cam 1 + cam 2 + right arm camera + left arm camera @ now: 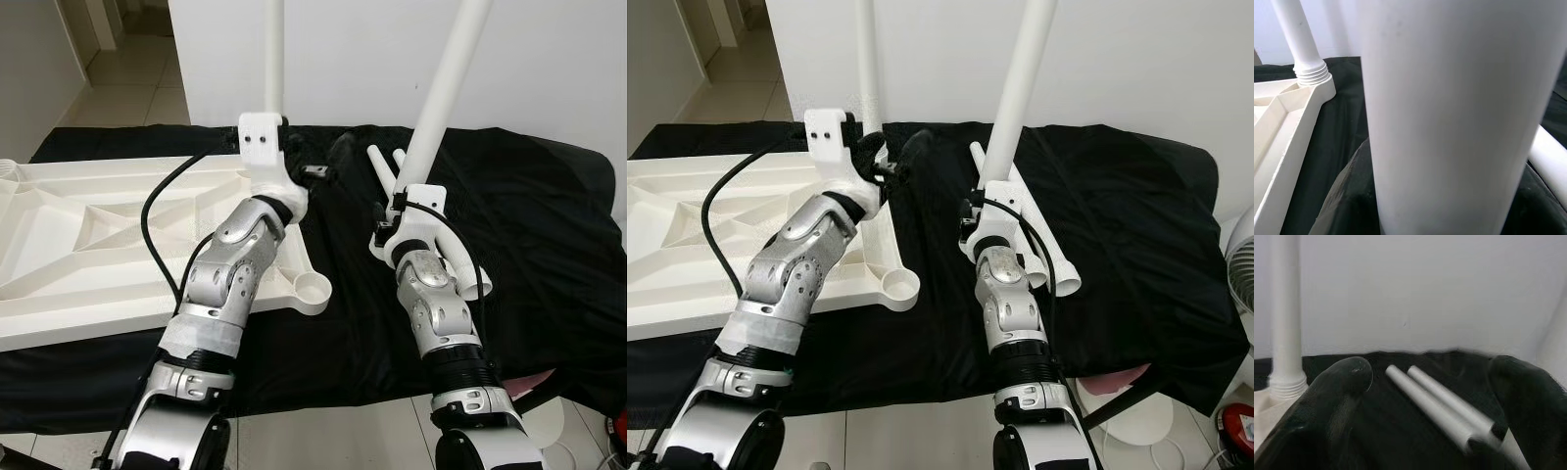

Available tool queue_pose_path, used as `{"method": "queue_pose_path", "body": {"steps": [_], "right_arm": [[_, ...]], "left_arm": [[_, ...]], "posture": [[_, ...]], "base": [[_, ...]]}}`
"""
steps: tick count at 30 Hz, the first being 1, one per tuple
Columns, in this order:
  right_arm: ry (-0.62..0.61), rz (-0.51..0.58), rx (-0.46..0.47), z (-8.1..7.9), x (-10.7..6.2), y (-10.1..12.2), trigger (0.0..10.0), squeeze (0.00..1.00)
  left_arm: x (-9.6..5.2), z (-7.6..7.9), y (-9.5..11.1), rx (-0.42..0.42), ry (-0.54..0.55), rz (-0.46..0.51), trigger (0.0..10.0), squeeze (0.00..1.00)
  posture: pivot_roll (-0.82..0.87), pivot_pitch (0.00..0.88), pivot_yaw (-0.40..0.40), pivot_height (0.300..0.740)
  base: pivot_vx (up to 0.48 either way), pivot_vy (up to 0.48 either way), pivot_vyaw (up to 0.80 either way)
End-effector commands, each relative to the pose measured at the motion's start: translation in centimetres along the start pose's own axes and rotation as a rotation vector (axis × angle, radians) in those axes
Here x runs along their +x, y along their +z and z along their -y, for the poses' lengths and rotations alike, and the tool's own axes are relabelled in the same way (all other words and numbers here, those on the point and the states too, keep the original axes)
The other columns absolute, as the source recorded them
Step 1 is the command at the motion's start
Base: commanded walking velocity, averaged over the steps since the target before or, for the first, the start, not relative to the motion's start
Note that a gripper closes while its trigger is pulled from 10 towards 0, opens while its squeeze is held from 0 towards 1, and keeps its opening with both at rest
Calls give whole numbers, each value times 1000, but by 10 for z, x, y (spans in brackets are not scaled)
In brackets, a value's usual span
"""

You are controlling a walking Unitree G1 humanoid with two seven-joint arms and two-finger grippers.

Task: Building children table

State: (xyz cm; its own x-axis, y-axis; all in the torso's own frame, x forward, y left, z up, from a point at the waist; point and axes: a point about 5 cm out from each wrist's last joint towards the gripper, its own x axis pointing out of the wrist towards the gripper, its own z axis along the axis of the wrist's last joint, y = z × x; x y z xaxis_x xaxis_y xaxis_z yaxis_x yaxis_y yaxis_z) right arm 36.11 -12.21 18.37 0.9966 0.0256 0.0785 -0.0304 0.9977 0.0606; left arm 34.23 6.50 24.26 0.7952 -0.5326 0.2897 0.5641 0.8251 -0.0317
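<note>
The white tabletop [88, 235] lies upside down on a black cloth [529, 225]. One white leg [274, 59] stands upright, screwed into its far right corner. My left gripper [328, 166] hovers just right of that leg, open, with nothing between its fingers [1349, 374]. Beyond it, two loose legs [1442, 404] lie side by side on the cloth. My right gripper [404, 211] is shut on another leg [446, 78], which tilts up and to the right above the cloth. An empty round socket [313, 289] sits at the tabletop's near right corner.
A white wall [411, 59] rises right behind the cloth. On the right stands a white fan [1239, 255], with a red object [1236, 431] on the floor below it. Tiled floor [127, 88] opens at the far left.
</note>
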Motion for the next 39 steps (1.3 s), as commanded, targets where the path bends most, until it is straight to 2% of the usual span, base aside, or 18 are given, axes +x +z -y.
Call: {"method": "queue_pose_path", "body": {"steps": [1, 5, 10, 11, 13, 16, 18, 20, 21, 25, 27, 30, 34, 36, 39], "right_arm": [[-1, 4, -12, 1, 0, -1, 10000, 0], [0, 5, -3, 1, 0, 0, 10000, 0], [2, 9, -9, 2, 1, 1, 10000, 0], [2, 9, -9, 2, 1, 1, 10000, 0], [2, 8, -15, 1, 1, 1, 10000, 0], [2, 8, -15, 1, 1, 1, 10000, 0], [2, 8, -19, 1, 0, 1, 10000, 0], [2, 8, -19, 1, 0, 1, 10000, 0], [1, 8, -21, 2, 0, 1, 10000, 0], [0, 9, -22, 2, 0, 1, 10000, 0], [0, 10, -21, 1, 0, 1, 10000, 0], [1, 10, -21, 1, 0, 1, 10000, 0], [4, 11, -22, 0, 1, 2, 10000, 0], [3, 14, -24, -1, 1, 2, 10000, 0], [2, 14, -24, 0, 1, 2, 10000, 0]], "left_arm": [[-9, 6, -20, 119, -132, -64, 10000, 0], [-17, 7, -28, 171, -174, -95, 10000, 0], [-38, 4, -50, 281, -302, -227, 10000, 0], [-38, 4, -50, 281, -302, -227, 10000, 0], [-47, -2, -57, 311, -344, -305, 10000, 0], [-47, -2, -57, 311, -344, -305, 10000, 0], [-56, -11, -66, 345, -357, -388, 10000, 0], [-56, -11, -66, 345, -357, -388, 10000, 0], [-61, -21, -75, 383, -337, -460, 10000, 0], [-64, -26, -80, 422, -322, -503, 10000, 0], [-65, -33, -89, 474, -271, -578, 10000, 0], [-63, -34, -94, 480, -236, -606, 10000, 0], [-55, -27, -101, 516, -217, -637, 10000, 0], [-50, -16, -104, 553, -264, -633, 10000, 0], [-48, -10, -105, 555, -289, -624, 10000, 0]], "posture": [[62, 25, -45, 740], [60, 29, -45, 740], [63, 35, -48, 740], [63, 35, -48, 740], [63, 35, -48, 740], [63, 35, -48, 740], [63, 37, -48, 740], [63, 37, -48, 740], [63, 37, -48, 740], [61, 40, -44, 740], [61, 40, -44, 740], [61, 40, -44, 740], [60, 41, -44, 740], [55, 41, -40, 740], [51, 39, -36, 740]], "base": [[0, 0, 0], [0, 0, 0], [0, 0, 0], [0, 0, 0], [0, 0, 0], [0, 0, 0], [0, 0, 0], [0, 0, 0], [0, 0, 0], [0, 0, 0], [0, 0, 0], [0, 0, 0], [0, 0, 0], [0, 0, 0], [0, 0, 0]]}}
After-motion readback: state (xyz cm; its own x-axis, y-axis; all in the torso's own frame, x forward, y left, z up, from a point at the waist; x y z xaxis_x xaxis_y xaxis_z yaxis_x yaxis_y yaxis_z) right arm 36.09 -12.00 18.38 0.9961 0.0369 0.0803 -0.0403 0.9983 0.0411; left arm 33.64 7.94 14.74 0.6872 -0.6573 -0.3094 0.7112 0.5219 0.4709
